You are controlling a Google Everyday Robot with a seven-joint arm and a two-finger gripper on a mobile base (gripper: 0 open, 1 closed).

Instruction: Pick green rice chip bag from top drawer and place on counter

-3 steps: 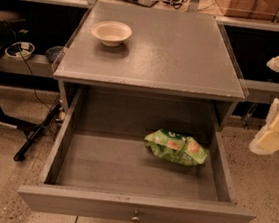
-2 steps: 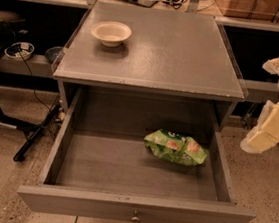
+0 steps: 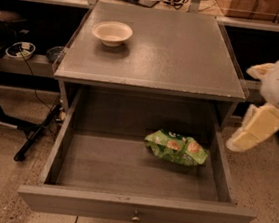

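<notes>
- Presently, in the camera view, the gripper hangs outside the right wall of the drawer, higher than its rim and pointing down toward it. It is spread fully open. It holds nothing that I can see.
- The chip bag lies flat on the drawer floor, in the right half and about midway between the drawer front and the back. It is apart from the right wall and touches nothing else.
- From the gripper, the bag lies inward across the right wall of the drawer and lower down. In my judgement the coming move must go over that wall and then descend.
- The long axis of the bag runs nearly parallel to the drawer front, a little tilted, so a grasp across its short width seems the easier one.
- The drawer is pulled fully out, and the bag is the only thing in it.
- Above the drawer, the counter carries a bowl at its far left corner. I cannot see anything inside the bowl.
</notes>
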